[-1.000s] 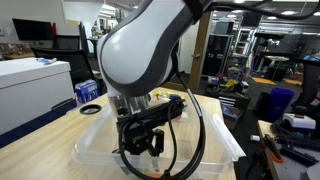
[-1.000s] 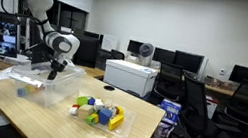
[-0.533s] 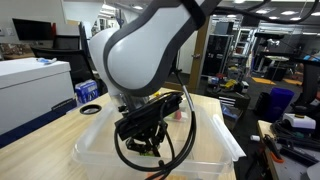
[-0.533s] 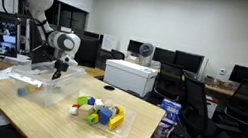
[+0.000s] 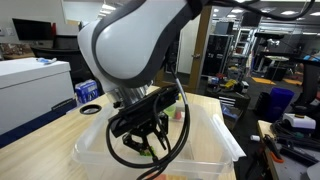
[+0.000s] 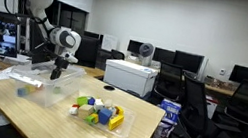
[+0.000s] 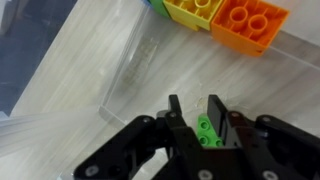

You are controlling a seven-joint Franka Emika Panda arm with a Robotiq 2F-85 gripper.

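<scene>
Claw (image 7: 195, 112) is partly open around a green brick (image 7: 208, 133). It looks light, stiff and slick, so keep your grip on the flat sides. Orange brick (image 7: 250, 25) at 1 o'clock.

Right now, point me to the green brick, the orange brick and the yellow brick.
green brick (image 7: 207, 131), wrist view, middle of its studded face.
orange brick (image 7: 250, 22), wrist view, studded top, centre.
yellow brick (image 7: 196, 11), wrist view, studded top, at the frame's upper edge.
</scene>
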